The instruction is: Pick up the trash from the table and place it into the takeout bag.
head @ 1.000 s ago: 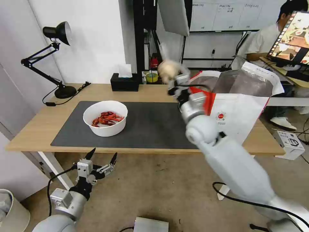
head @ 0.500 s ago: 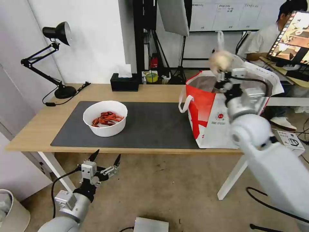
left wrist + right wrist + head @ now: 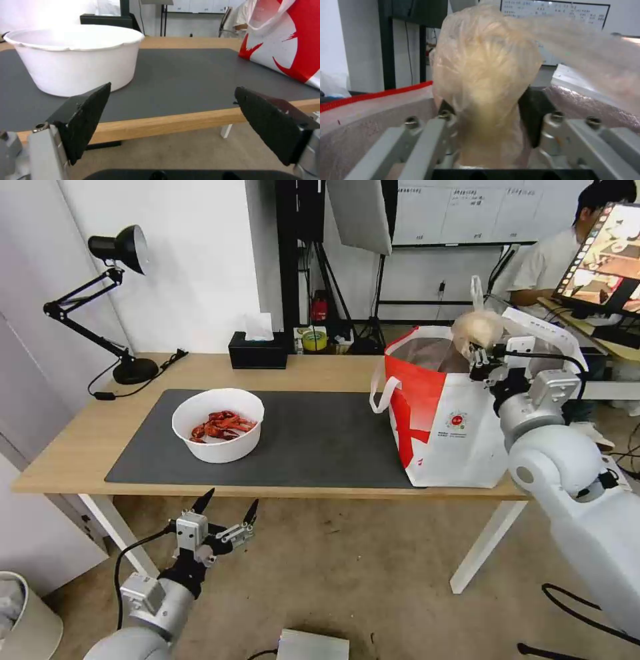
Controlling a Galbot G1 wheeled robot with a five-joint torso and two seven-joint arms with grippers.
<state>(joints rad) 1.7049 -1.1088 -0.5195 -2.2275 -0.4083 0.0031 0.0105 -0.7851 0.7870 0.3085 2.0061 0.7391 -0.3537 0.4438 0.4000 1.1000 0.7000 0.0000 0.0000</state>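
Observation:
My right gripper (image 3: 481,359) is opening around the knotted clear bag with a beige lump (image 3: 476,328), held over the open mouth of the white-and-red takeout bag (image 3: 448,427) at the table's right end. In the right wrist view the lump (image 3: 485,67) sits between the fingers (image 3: 420,140), above the bag's foil lining. A white bowl of red crayfish shells (image 3: 218,424) rests on the grey mat (image 3: 313,443); its side (image 3: 75,62) shows close in the left wrist view. My left gripper (image 3: 227,513) hangs open in front of the table's front edge (image 3: 267,491).
A black tissue box (image 3: 258,351) and a black desk lamp (image 3: 107,300) stand along the table's back edge. A person sits at a desk with a monitor (image 3: 603,253) behind the takeout bag. A bin (image 3: 20,620) stands on the floor at the left.
My right arm has swung right from over the mat's middle, carrying the knotted bag to above the takeout bag's opening. The left gripper has drifted slightly right.

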